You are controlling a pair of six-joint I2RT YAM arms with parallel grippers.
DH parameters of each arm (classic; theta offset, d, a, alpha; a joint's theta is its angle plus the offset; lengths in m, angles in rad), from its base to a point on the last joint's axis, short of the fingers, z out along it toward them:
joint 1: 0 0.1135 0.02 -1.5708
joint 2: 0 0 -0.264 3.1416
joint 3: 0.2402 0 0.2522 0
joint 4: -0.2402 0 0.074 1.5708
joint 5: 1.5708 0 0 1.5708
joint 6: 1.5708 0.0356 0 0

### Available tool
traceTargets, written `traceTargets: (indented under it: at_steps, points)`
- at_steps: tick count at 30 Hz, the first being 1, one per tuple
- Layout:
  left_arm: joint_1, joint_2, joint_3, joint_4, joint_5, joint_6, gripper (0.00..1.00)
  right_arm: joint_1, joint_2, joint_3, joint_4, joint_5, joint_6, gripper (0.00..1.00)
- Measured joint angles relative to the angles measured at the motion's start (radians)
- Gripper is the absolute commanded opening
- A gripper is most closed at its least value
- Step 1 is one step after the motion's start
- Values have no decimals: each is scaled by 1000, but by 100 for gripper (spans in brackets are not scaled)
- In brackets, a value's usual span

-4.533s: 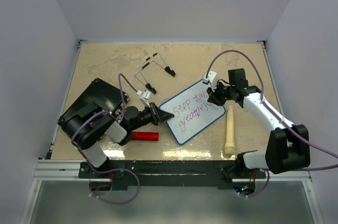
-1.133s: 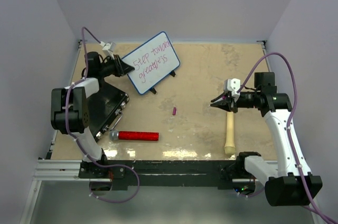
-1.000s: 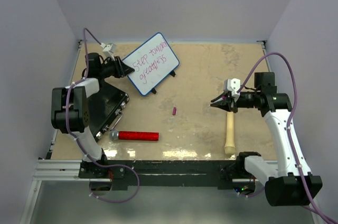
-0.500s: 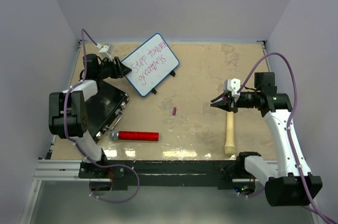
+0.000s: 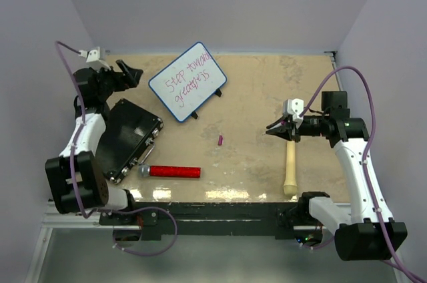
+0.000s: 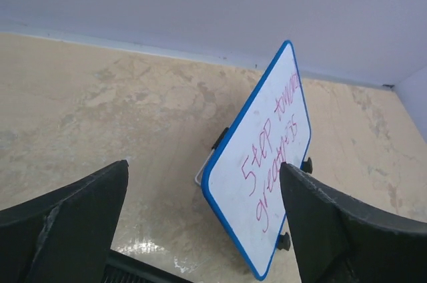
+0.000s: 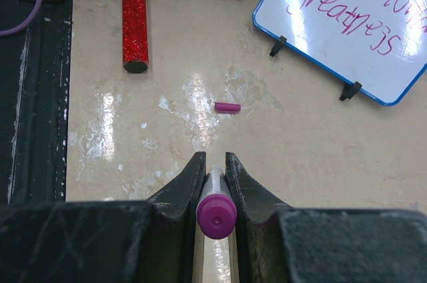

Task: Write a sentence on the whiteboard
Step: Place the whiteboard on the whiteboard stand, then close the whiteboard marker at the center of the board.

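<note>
The whiteboard (image 5: pixel 188 81) stands propped on its black feet at the back left of the table, its blue rim free of both grippers. The sentence (image 5: pixel 189 83) runs over it in two pink lines. My left gripper (image 5: pixel 130 75) hangs open to the left of the board, apart from it. In the left wrist view the whiteboard (image 6: pixel 267 183) and the sentence (image 6: pixel 272 163) show between the wide-spread fingers (image 6: pixel 73 223). My right gripper (image 5: pixel 273 128) is shut on a purple-ended marker (image 7: pixel 216 213) at mid right. The whiteboard (image 7: pixel 347 29) lies ahead of it.
A small purple cap (image 5: pixel 220 140) lies on the table between board and right gripper. A red glittery cylinder (image 5: pixel 173 171) lies near the front left, beside a black case (image 5: pixel 130 137). A wooden pestle-like stick (image 5: pixel 289 166) lies under the right gripper.
My left gripper has opened, let go of the whiteboard's left corner and drawn back to the left. The board stays standing. The right arm has moved up.
</note>
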Motion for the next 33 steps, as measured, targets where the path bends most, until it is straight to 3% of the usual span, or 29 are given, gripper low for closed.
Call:
traceTargets:
  at_steps: [3, 6, 14, 18, 21, 25, 33]
  points:
    - [15, -77, -35, 28, 31, -85, 86, 0, 0, -5, 18, 1, 25, 0]
    - [-64, -120, -63, 33, 84, -145, 82, 0, 0, -13, 54, 6, 66, 0]
    - [-746, -133, -63, -204, -166, -101, 66, 0, 0, -56, 204, 53, 237, 0]
    - [-925, -36, -62, -229, -307, -95, 55, -1, 0, -69, 251, 61, 284, 0]
    - [-996, 93, -39, -277, -388, -95, 46, -1, 0, -72, 269, 74, 306, 0]
    - [-1052, 246, 11, -369, -473, -88, 43, -2, 1, -73, 283, 80, 319, 0]
    - [-1062, 320, 115, -464, -578, -74, 41, -2, 1, -77, 295, 80, 332, 0]
